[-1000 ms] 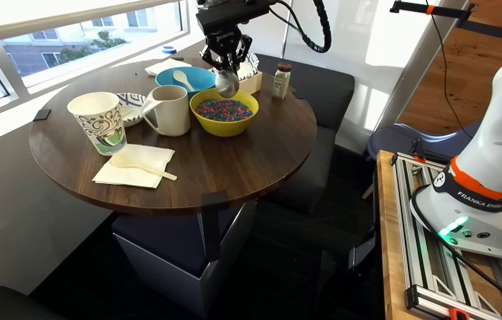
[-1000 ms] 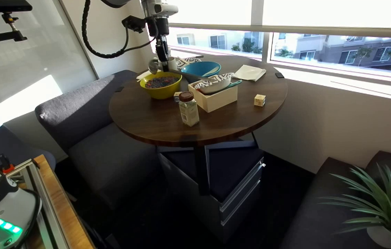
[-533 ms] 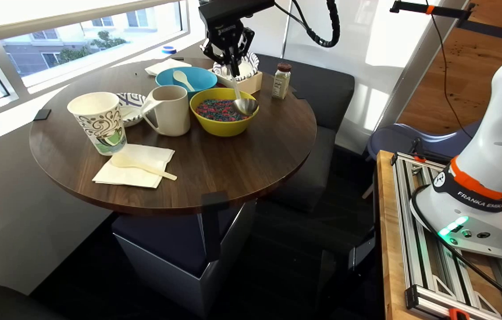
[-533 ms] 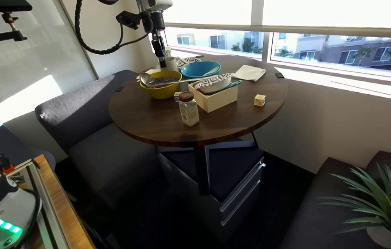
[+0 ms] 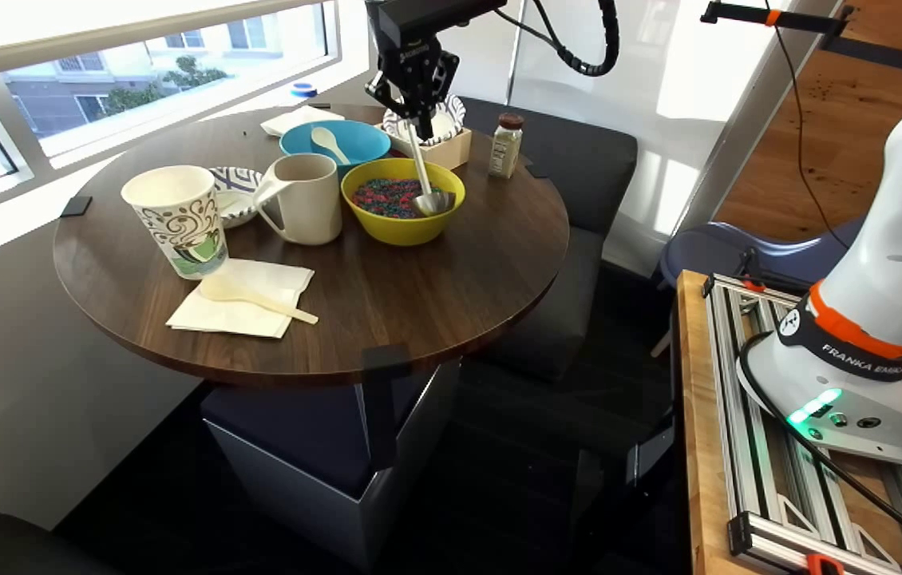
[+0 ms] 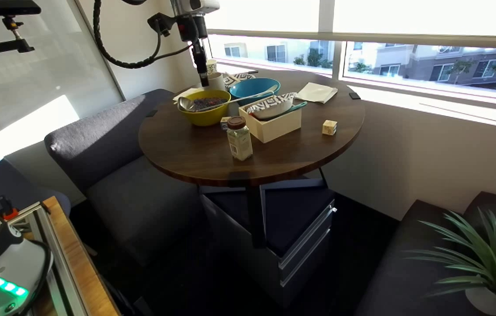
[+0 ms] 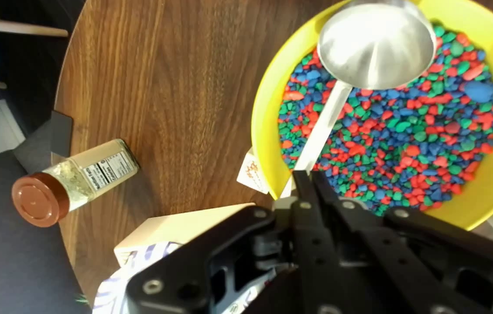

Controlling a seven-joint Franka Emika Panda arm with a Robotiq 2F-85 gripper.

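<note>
One shiny metal ladle point(image 7: 373, 54) lies in a round yellow bowl point(image 7: 266, 113).
Above, the black gripper point(image 7: 309, 173) is squeezed closed.

In an ext. view, ladle point(image 5: 434, 203) lies across pebble bowl point(image 5: 399, 231), mug point(image 5: 311, 204) L, jar point(image 5: 505, 149) R, box point(image 5: 452, 151) behind.

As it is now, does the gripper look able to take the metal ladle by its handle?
Probably yes, after opening: the gripper looks shut and empty above the yellow bowl. The metal ladle sits partly inside, and nothing seems to lie across its handle.
</note>
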